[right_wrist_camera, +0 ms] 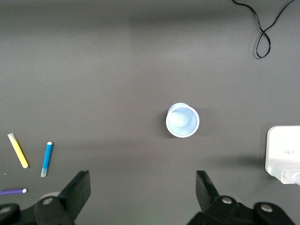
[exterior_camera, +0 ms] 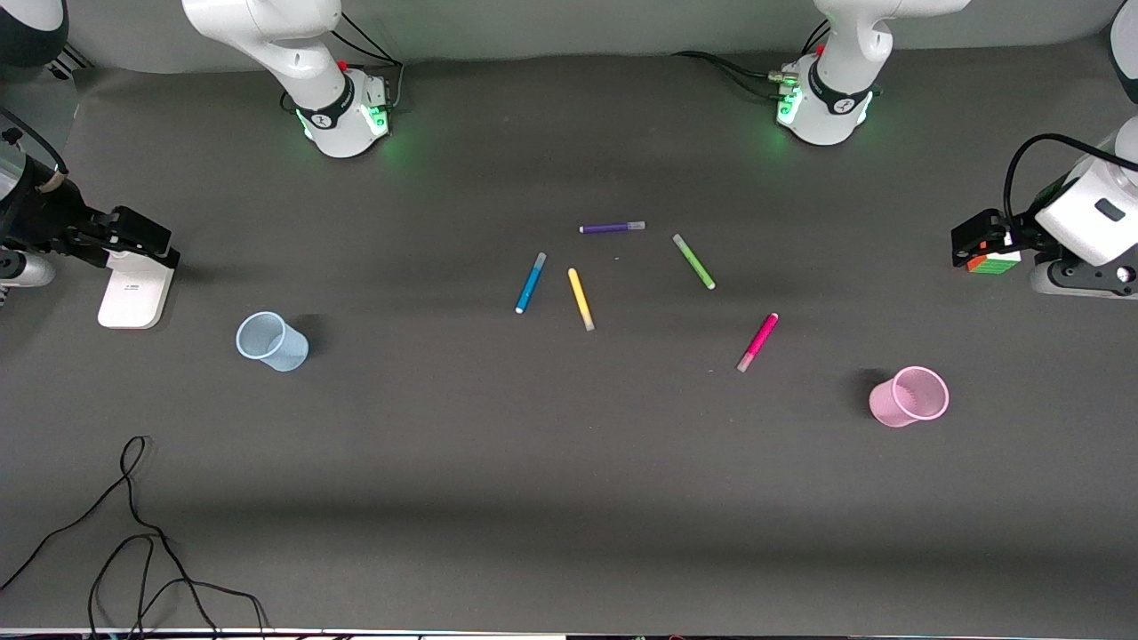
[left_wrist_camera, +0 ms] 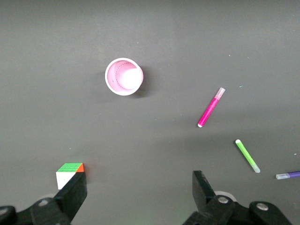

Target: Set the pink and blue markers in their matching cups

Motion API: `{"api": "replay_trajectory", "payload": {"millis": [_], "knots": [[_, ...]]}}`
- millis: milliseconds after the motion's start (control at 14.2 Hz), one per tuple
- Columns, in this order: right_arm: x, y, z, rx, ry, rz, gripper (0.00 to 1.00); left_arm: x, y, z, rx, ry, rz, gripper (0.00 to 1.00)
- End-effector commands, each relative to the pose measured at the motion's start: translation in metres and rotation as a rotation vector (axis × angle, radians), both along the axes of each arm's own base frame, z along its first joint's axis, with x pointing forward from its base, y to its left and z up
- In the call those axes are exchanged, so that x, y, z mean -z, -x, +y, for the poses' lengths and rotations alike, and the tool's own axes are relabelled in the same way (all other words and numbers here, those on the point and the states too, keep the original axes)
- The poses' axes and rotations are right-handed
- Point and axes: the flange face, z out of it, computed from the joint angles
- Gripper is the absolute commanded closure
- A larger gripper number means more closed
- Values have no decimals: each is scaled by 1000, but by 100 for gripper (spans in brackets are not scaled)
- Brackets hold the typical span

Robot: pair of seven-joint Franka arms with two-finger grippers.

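Note:
The blue marker [exterior_camera: 531, 283] lies mid-table beside the yellow marker; it also shows in the right wrist view [right_wrist_camera: 47, 159]. The pink marker [exterior_camera: 757, 342] lies toward the left arm's end, also in the left wrist view [left_wrist_camera: 211, 107]. The pale blue cup [exterior_camera: 271, 340] [right_wrist_camera: 182, 120] stands upright toward the right arm's end. The pink cup [exterior_camera: 909, 396] [left_wrist_camera: 123, 76] stands upright toward the left arm's end. My left gripper [exterior_camera: 978, 238] [left_wrist_camera: 139, 180] is open and empty, over a colour cube. My right gripper [exterior_camera: 138, 233] [right_wrist_camera: 143, 180] is open and empty, over a white box's edge.
A purple marker [exterior_camera: 612, 228], a yellow marker [exterior_camera: 581, 299] and a green marker [exterior_camera: 693, 261] lie around the blue one. A colour cube [exterior_camera: 994, 263] sits at the left arm's end, a white box [exterior_camera: 135, 289] at the right arm's end. A black cable [exterior_camera: 133, 533] trails near the front edge.

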Motion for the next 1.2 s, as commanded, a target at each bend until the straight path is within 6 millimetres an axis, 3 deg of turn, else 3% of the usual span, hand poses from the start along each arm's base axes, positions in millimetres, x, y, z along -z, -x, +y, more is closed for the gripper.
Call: {"api": "replay_trajectory", "payload": {"millis": [0,282,494,635,705,846,987,1128], "knots": [[-3,-2,1,-19,-8,5,0,-9,-6,-3,17,9,-5,0],[8,-5,4,-11,-6,32,0,-9,-6,-6,15,8,-4,0],[68,-21,52,-30,4,201,0,-9,-6,-6,4,8,-4,0],[111,-35,96,19,12,279,0,-7,-3,-7,-2,8,11,0],[123,-37,117,24,-31,308,0,-5,-4,-17,-18,16,6,0],[161,-51,159,66,-61,377,0,10,-9,-63,-68,26,13,0],[221,-58,218,54,-41,463,0,23,-10,-99,-60,31,12,0],[286,-65,242,135,-86,584,0,37,-10,-129,-29,47,26,0]]}}
